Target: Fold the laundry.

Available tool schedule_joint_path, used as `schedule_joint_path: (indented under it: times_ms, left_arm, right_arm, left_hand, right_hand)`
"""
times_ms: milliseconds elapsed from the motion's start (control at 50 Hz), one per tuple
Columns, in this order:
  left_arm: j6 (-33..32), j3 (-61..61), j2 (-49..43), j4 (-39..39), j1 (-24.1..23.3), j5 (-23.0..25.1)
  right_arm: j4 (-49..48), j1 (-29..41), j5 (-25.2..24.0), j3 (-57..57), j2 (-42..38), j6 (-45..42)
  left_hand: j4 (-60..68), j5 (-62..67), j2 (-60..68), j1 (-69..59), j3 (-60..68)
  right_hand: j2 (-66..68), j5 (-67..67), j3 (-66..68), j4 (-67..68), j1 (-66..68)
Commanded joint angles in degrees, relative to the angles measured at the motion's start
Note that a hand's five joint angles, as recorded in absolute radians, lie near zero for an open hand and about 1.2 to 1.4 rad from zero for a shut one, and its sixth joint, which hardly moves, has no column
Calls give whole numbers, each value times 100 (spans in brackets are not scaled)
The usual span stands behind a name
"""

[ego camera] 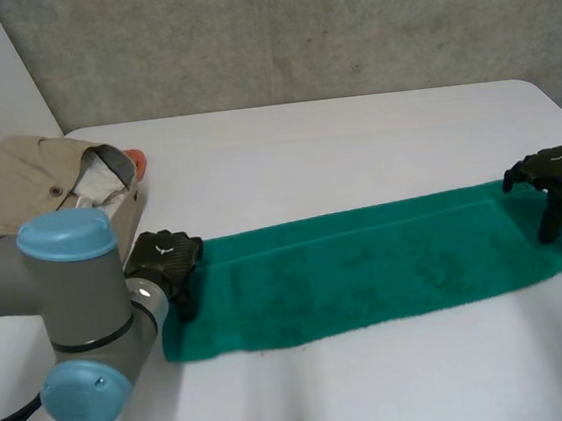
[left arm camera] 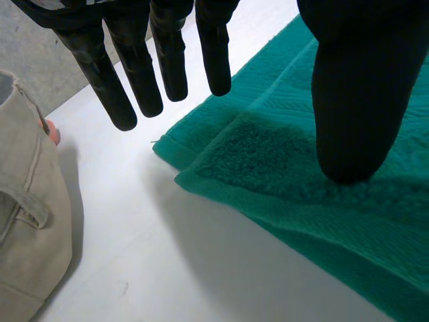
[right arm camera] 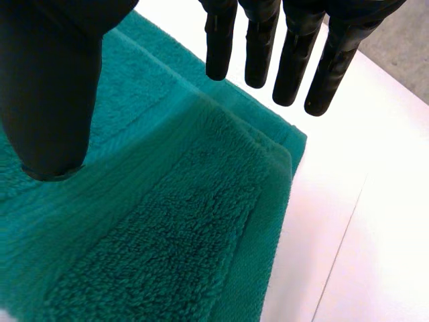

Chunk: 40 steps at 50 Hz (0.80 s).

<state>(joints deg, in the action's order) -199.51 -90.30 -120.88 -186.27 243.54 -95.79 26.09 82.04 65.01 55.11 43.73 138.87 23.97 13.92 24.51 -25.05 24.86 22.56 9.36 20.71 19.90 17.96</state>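
Green towel [ego camera: 367, 267], a long two-layered terry strip flat on the table [ego camera: 355, 152]

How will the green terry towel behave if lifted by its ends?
The green terry towel lies flat and limp on the white table, so it would probably sag in the middle. Layered edges by the right hand suggest it is doubled; layers may slip apart. Its looped pile likely grips well.

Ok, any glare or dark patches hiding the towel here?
Head view: even light, no glare on the table; towel well lit, left hand covers one corner. Left wrist view: no glare on the towel. Right wrist view: same, right hand hides part.
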Motion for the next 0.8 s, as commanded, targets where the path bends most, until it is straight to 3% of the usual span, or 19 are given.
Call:
schedule_joint_path:
  times_ms: [20,120,320,480,540,600,620,680,800]
  left_arm:
    - [52,-514,749,30,-148,25]
    - [96,-883,1162,169,-464,7]
    - [96,-1490,1225,452,-623,7]
    - [70,-1517,1119,109,-571,-19]
    - [70,-1482,1032,30,-562,-89]
    - [70,-1473,996,-154,-562,-177]
    - [70,-1473,996,-216,-562,-203]
    - [9,-1455,1031,-532,-571,-291]
    - [0,-1280,1110,-761,-553,-353]
  right_arm:
    - [19,-206,-296,465,636,-88]
    - [63,-443,-279,684,926,-193]
    - [80,-751,-217,1194,918,-1142]
    - [-350,-786,-235,1353,531,-1213]
    - [-499,-777,-226,1388,443,-1213]
    - [-701,-760,-226,1449,417,-1195]
    - [-824,-760,-226,1484,417,-1143]
    - [-1035,-760,-217,1520,460,-976]
    - [-1150,-795,-208,1590,548,-888]
  left_hand:
    - [205,211,152,-97,116]
    - [205,211,152,-97,116]
    - [272,278,219,-164,184]
    - [1230,1236,1176,-1122,1141]
    - [2389,2395,2335,-2281,2300]
    - [4723,4729,4670,-4615,4634]
    - [5346,5352,5293,-5238,5257]
    - [5603,5608,5549,-5495,5514]
    - [5603,5608,5549,-5495,5514]
  right_hand:
    - [-289,31,-105,-24,171]
    - [-238,81,-54,27,222]
    - [-171,149,13,94,289]
    - [165,485,349,430,625]
    - [384,704,568,649,844]
    - [1910,2230,2095,2176,2370]
    - [3364,3683,3548,3629,3824]
    - [5737,6056,5921,6002,6197]
    - [5744,6064,5929,6010,6204]
